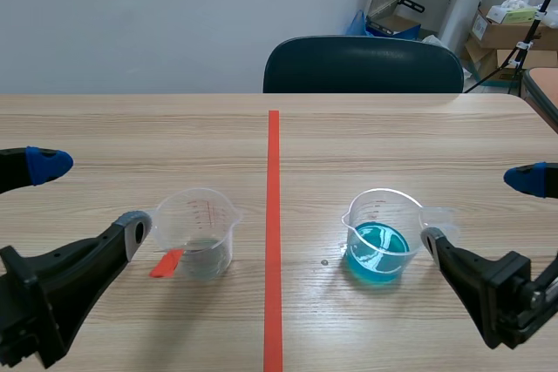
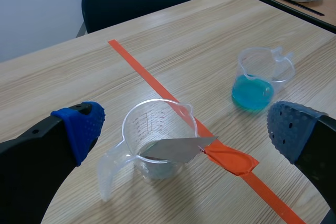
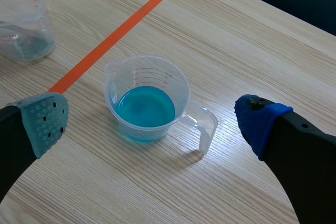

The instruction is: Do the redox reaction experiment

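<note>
Wood-grain counter [image 1: 392,145] runs away from you to a dark chair [image 1: 362,63] at its far edge, with an orange-red tape line [image 1: 273,215] splitting it down the middle.

On your left side, the left fingers [image 1: 132,234] are spread wide and hold nothing. They hover low with the clear cup [image 1: 199,233] ahead of them and roughly framed between them in the wrist view. A grey metal strip [image 2: 173,149] leans out of that cup over its rim, and its orange-red end [image 2: 231,160] sticks out in the air beside the cup. Whether any liquid sits in the cup's bottom, you cannot tell.

Past the tape stands the blue-liquid cup [image 1: 379,234], upright, about a third full, with its handle turned toward your right arm. The right fingers [image 1: 527,179] are also spread apart and empty, framing that cup without touching it.

By the look of it, you are at the very start: metal and blue solution are still in separate cups, well apart. The next move likely calls for bringing them together. Either close the right fingers on the blue cup's wall or handle and pour over the strip, or pinch the strip's orange-red end with the left. Grip the thin plastic gently and keep the cup level in transit.
</note>
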You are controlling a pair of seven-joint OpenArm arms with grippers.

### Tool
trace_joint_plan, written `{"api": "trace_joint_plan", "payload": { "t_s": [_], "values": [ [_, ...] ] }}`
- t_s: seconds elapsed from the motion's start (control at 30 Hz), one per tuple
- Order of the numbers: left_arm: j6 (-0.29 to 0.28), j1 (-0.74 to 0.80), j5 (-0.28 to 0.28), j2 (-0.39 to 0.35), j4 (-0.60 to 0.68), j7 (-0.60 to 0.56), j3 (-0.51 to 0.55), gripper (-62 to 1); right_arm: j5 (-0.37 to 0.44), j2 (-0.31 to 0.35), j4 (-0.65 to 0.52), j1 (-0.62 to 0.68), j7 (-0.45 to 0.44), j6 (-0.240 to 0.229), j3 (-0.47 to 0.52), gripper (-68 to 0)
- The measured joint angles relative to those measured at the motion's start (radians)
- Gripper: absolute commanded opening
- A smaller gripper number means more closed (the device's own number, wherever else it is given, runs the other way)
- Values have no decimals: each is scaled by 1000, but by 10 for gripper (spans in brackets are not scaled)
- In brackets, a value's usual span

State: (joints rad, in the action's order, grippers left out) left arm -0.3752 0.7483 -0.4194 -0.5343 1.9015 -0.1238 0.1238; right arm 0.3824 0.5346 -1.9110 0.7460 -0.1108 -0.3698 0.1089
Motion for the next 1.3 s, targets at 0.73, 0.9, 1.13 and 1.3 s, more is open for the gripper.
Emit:
{"api": "trace_joint_plan", "payload": {
  "t_s": [0.73, 0.9, 1.13, 1.3],
  "values": [
    [55, 100, 0, 0, 0, -31, 0, 14, -21, 0, 0, 0, 0, 0, 0, 4],
    [128, 246, -1, 0, 1, -105, 0, 14, -23, 0, 0, 0, 0, 0, 0, 4],
    [234, 389, -1, 41, 87, -69, 13, 14, -24, 0, 0, 0, -22, -6, 0, 4],
    [234, 399, -1, 75, 219, 64, 80, 14, -48, 3, 0, -24, -43, -73, -11, 4]
  ]
}}
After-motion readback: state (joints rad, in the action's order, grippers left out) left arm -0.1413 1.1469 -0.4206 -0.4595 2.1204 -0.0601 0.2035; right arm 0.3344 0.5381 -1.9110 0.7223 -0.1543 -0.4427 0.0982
